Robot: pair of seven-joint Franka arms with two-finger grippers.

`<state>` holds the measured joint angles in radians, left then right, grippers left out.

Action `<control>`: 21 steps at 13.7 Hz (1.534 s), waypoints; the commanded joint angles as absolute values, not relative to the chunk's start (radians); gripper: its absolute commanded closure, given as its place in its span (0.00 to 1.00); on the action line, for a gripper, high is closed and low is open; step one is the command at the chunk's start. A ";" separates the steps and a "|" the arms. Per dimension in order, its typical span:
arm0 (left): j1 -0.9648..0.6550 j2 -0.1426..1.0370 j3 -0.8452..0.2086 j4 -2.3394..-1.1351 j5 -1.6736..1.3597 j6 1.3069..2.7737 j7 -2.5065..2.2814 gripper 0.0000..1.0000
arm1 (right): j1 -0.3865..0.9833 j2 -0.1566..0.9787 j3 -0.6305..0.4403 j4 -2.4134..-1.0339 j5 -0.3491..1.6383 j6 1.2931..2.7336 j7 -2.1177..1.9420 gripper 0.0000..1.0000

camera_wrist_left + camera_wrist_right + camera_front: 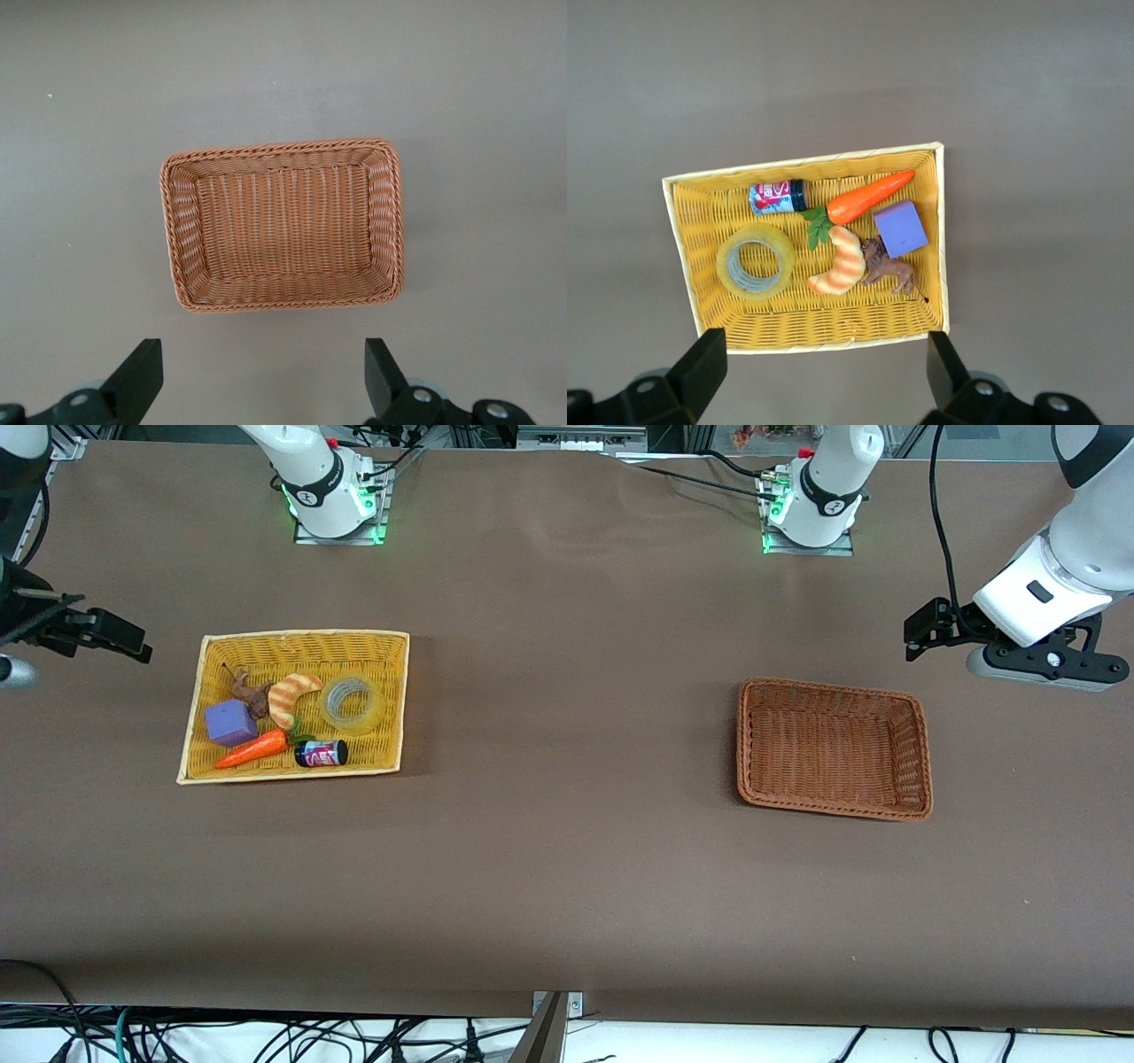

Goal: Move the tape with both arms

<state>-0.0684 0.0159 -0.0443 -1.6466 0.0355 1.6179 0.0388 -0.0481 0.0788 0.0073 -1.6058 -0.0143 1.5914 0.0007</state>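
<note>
The tape [353, 703] is a translucent yellowish ring lying flat in the yellow basket [301, 636], at the corner toward the table's middle. The right wrist view shows the tape [755, 261] beside a striped croissant toy [837, 263]. My right gripper [124, 638] hangs open and empty in the air over bare table, just outside the yellow basket at the right arm's end. Its fingers [709, 354] stand wide apart around the gripper's middle [824, 345]. My left gripper [921, 629] hangs open and empty over the table beside the brown basket [833, 687]; seen from its wrist, the left gripper [261, 354] holds nothing.
The yellow basket [806, 164] also holds a carrot [252, 750], a purple cube [230, 722], a small can [321, 753] and a brown animal figure [252, 695]. The brown basket [279, 149] holds nothing. Brown tabletop stretches between the two baskets.
</note>
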 commanded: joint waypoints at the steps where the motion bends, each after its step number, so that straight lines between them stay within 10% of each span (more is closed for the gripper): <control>1: -0.069 0.017 -0.044 -1.629 0.012 1.598 0.031 0.00 | -0.048 0.120 0.006 -1.604 -0.021 1.583 -0.063 0.00; 13: -0.069 0.017 -0.044 -1.628 0.012 1.595 0.034 0.00 | -0.020 0.103 0.118 -2.222 -0.015 2.195 0.135 0.00; 21: -0.069 0.023 -0.044 -1.631 -0.008 1.595 0.031 0.00 | -0.018 0.190 0.141 -2.325 -0.017 2.420 0.172 0.00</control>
